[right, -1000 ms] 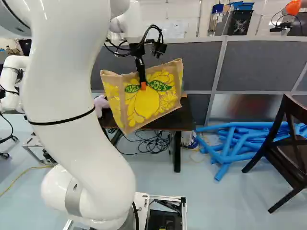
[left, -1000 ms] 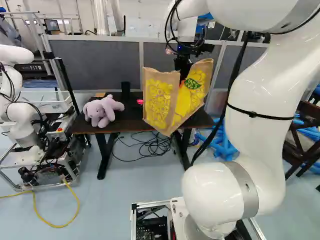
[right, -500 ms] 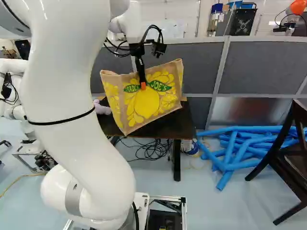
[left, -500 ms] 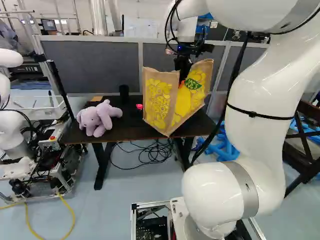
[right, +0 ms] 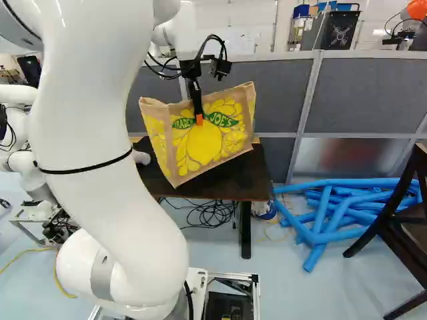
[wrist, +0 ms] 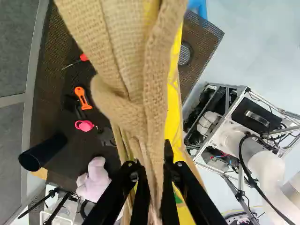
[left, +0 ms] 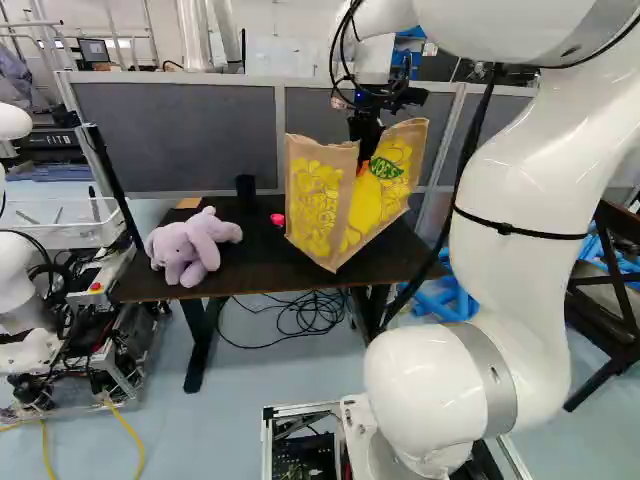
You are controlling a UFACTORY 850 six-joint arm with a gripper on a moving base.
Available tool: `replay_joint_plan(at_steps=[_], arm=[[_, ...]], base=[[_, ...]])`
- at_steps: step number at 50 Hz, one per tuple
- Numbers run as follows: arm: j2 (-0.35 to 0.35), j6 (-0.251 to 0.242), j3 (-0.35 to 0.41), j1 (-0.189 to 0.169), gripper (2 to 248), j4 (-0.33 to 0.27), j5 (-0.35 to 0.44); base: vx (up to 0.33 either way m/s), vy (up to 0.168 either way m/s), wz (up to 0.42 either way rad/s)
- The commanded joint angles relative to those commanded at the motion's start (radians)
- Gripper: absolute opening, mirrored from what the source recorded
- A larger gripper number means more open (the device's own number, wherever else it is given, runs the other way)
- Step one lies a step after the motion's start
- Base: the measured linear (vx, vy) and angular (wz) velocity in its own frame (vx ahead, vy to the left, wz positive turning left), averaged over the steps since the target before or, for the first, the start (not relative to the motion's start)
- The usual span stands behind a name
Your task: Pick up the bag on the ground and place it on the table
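Tan-and-yellow bag (right: pixel 217 143), one, clamped in gripper (right: pixel 199 119), hanging above worktop (left: pixel 255 262) toward its right end, left base view. One lilac plush (left: pixel 188 248) blocks left end; one black cylinder (left: pixel 246 188) near back edge, one pink item (left: pixel 277 219), two orange-red-handled tools (wrist: pixel 81 97).

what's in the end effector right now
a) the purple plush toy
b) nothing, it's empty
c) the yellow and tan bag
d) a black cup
c, the wrist view shows the bag pinched between both fingers of the end effector.
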Motion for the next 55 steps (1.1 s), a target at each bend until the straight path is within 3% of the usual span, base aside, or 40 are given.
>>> replay_joint_plan(at_steps=[33,55], arm=[[-0.001,0.000,0.000,0.000,22,0.000,0.004],[-0.062,0.000,-0.003,0.000,22,0.004,0.043]], base=[[-0.002,0.000,0.000],[0.000,0.000,0.000]])
